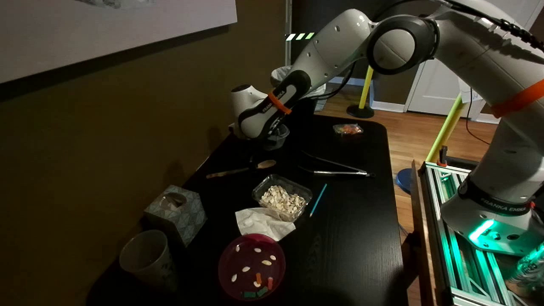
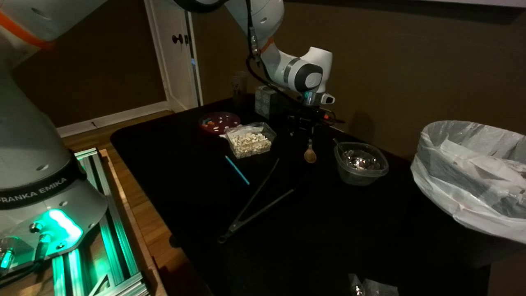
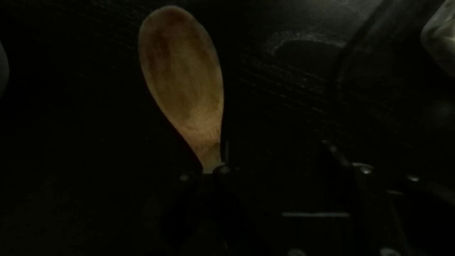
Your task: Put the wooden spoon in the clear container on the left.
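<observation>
1. The wooden spoon (image 1: 266,164) lies on the dark tabletop (image 1: 340,229) — in an exterior view its handle points left, toward the wall (image 1: 127,148), and its bowl right.
2. The robot arm (image 1: 340,42) reaches over it. In the wrist view the jaws stand parted, a dark gap between them; the spoon's neck runs behind the jaw on the left, outside that gap — whether the two touch, I cannot tell.
3. In an exterior view a clear container (image 2: 356,177) stands right of the spoon and near it; a thin utensil (image 2: 340,149) leans inside, beside something shiny (image 2: 361,163).
4. Left of the spoon in an exterior view, a clear rectangular tray (image 2: 269,133) holds pale flakes (image 2: 248,142).
5. White paper (image 1: 261,225) meets the tray's near side in an exterior view; nearer is a dark red plate (image 1: 250,258) with pale slices (image 1: 266,262), orange pieces (image 1: 258,278) and green pieces (image 1: 249,294).
6. In an exterior view a tissue box (image 1: 180,212) stands left of the plate, with a translucent cup (image 1: 148,259) nearer.
7. Metal tongs (image 2: 267,206) lie spread in a V, hinge end near in an exterior view, and a blue stick (image 2: 237,169) lies to their left.
8. In an exterior view a see-through packet (image 1: 348,129) sits on the far part of the tabletop.
</observation>
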